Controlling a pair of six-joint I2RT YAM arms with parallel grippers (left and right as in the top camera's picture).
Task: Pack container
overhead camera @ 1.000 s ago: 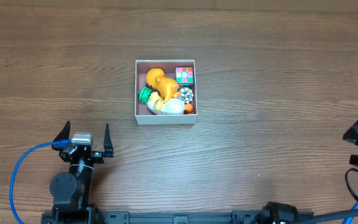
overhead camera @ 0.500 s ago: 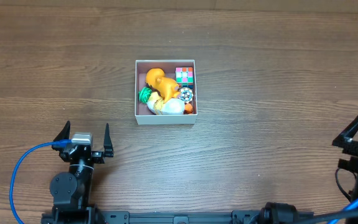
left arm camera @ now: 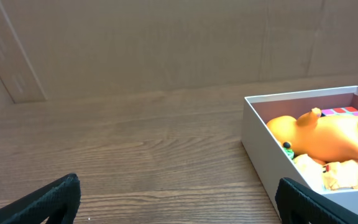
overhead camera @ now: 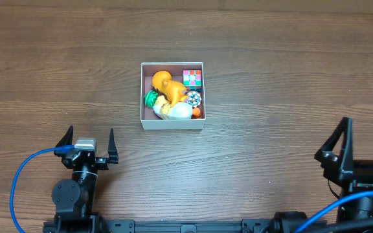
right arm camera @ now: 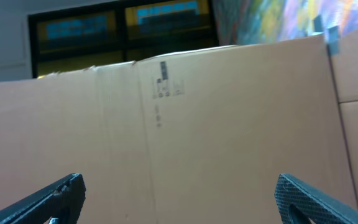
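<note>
You see a brown wood-grain table filling the overhead view, its grain running left to right. Directly on it sits a square, shallow container with thin white walls, flat on the wood, just left of centre and toward the far side. In the left wrist view its near corner meets the tabletop.

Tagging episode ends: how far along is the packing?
Done: the container holds an orange toy, a colour cube and other small toys. None shows on the table outside it.
In hand: nothing. The left gripper and right gripper are both open and empty, near the front edge, apart from the container.
Left: nothing visible to pack, so it looks finished.
</note>
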